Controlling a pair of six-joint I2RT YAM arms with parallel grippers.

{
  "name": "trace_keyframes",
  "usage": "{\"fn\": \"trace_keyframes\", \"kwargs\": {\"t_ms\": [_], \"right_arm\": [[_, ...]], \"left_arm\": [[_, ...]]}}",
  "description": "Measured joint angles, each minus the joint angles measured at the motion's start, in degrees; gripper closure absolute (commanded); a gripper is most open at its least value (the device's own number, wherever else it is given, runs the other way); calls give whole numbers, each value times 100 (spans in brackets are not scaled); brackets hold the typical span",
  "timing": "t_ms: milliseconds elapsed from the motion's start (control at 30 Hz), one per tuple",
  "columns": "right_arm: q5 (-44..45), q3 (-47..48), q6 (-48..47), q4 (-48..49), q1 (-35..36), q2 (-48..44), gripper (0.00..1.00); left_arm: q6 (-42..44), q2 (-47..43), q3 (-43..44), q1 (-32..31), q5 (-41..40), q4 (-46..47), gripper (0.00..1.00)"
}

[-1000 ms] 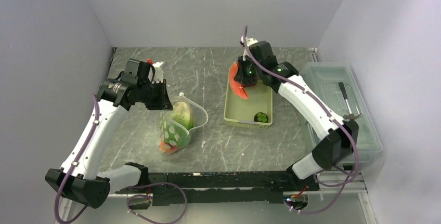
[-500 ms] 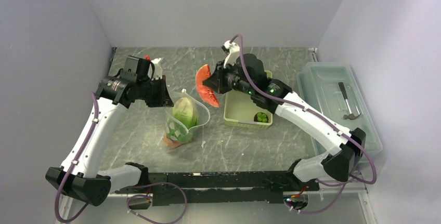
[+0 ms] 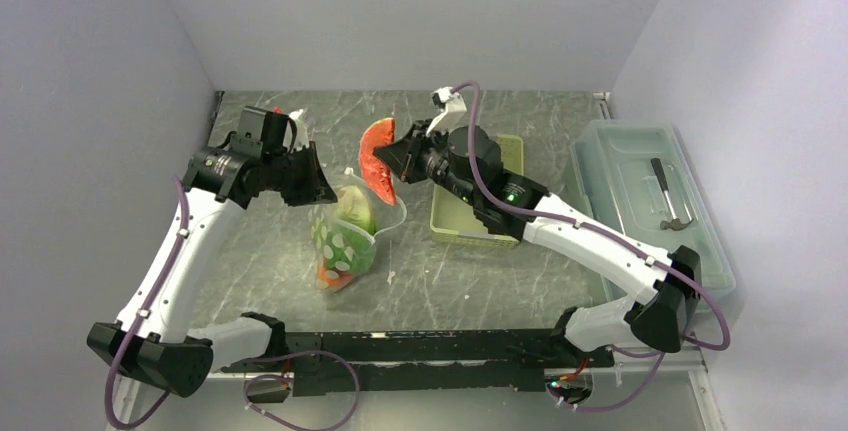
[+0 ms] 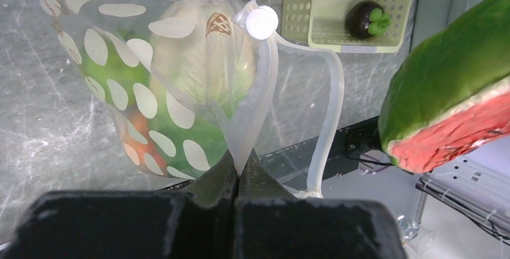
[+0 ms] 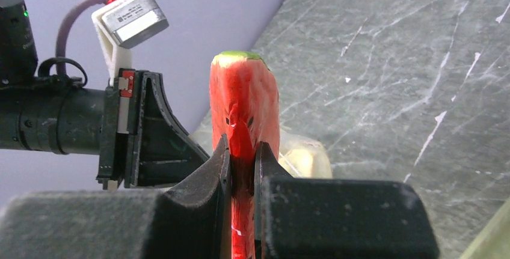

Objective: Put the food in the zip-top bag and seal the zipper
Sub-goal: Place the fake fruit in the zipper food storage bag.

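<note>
Between the closed fingers of the right gripper (image 5: 242,151) stands a watermelon slice (image 5: 243,97), clamped by its red cut side with the green rind facing away from the gripper. Directly ahead of that gripper is the left gripper (image 4: 239,163), which is pinched tight on one lip of the dotted bag (image 4: 120,60). The bag hangs below it with its bottom on the table (image 3: 440,281). The open mouth lies just under the tip of the slice, so I judge the drop is the step in hand.

Inside the bag I can see a pale green lettuce (image 4: 198,60), an orange-red ball (image 4: 141,133) low down, and more green beneath that I cannot name. The slice is not yet in. Behind the right gripper, the yellow-green basket (image 4: 301,6) holds one dark round fruit (image 4: 364,20) with a green leaf cap. I cannot pick out any grapes. The zipper (image 4: 331,109) gapes in a wide loop with a white round tab (image 4: 261,21) at its end, so sealing is all to come. By my reckoning the task is past halfway.

The only marking is a small brown triangular print (image 4: 218,23) on the bag, too small to read.
</note>
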Motion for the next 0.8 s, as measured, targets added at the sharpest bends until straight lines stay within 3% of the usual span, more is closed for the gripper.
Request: {"fn": "trace_keyframes", "kwargs": {"t_ms": [800], "right_arm": [[2068,-914,420,1631,1032,144,100]], "left_arm": [[-2118,-374,-649,59,612,1119,100]]}}
